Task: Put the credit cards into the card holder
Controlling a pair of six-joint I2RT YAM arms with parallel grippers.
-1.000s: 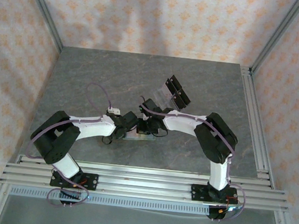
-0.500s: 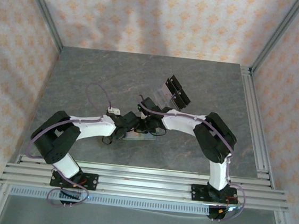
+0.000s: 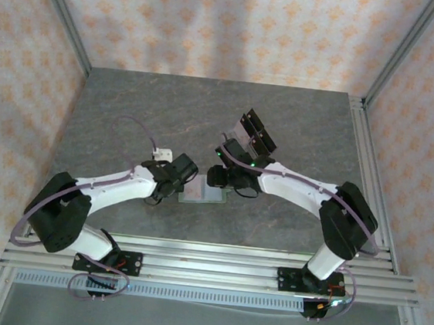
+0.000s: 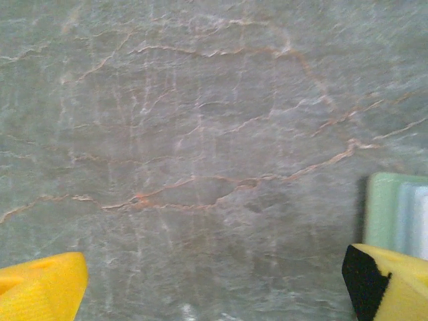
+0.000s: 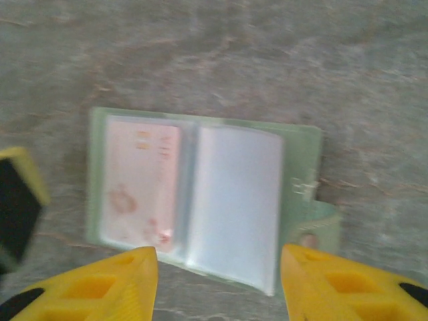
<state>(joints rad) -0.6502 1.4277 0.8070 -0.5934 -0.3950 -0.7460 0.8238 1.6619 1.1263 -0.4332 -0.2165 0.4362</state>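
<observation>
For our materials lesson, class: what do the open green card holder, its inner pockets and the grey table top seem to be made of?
Open sage-green card holder: likely soft matt vinyl or faux leather, given its thin cover and snap tab. Inner pockets: clear glossy plastic film; a pinkish card shows through one. Grey table top: veined stone look, perhaps laminate.

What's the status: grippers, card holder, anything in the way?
Left gripper open, empty, beside card holder. Right gripper open above it, holding nothing. Holder lies open flat, one card sleeved, other sleeve looks empty. Acrylic rack stands apart, behind.
</observation>
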